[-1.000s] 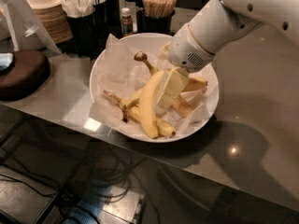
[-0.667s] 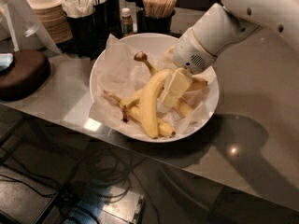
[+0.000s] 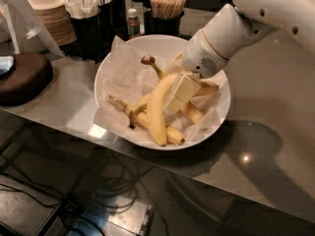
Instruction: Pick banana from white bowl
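**Ana:** Banana (image 3: 156,107) first: where is it?

**Ben:** In the white bowl (image 3: 157,42), on the crinkled paper (image 3: 120,68). It's the long curved one. It runs from its upper end beside the gripper down to the near rim, and it lies across the shorter bananas (image 3: 172,134), touching them.

**Ana:** And the gripper?

**Ben:** The gripper (image 3: 179,93) is down inside the bowl, right against the middle of the big fruit. It has no hold on it yet; the fingers are still wide open, only starting to close.

**Ana:** How will the fruit handle?

**Ben:** Light, I'd judge, and firm enough under the skin, but soft if pinched hard, so too much squeeze would bruise it. The skin is smooth and the body rounded, so it may roll or slip out sideways.

**Ana:** Where to take it, then?

**Ben:** Across the thick middle, where the weight should balance. Not the stem, which is thin and could snap or let the fruit swing. The lower end rests on the others, so a grip there might drag them along.

**Ana:** Anything else to mind?

**Ben:** The paper looks loose, so a low grasp could catch a fold and lift it too. A straight rise should clear the rim
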You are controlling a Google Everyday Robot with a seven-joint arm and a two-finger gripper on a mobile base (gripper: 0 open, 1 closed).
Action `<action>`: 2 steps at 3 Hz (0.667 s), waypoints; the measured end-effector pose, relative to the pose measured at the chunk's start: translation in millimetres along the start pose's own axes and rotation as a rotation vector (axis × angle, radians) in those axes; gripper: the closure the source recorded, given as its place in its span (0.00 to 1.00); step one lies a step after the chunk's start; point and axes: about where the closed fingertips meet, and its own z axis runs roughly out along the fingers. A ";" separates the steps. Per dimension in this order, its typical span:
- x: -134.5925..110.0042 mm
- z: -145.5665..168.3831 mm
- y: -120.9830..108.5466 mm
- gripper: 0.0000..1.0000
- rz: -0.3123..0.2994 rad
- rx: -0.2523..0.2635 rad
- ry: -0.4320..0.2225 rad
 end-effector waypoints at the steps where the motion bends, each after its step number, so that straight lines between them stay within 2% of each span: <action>1: 0.0 0.0 0.0 0.42 0.000 0.000 0.000; 2: 0.0 0.0 0.0 0.65 0.000 0.000 0.000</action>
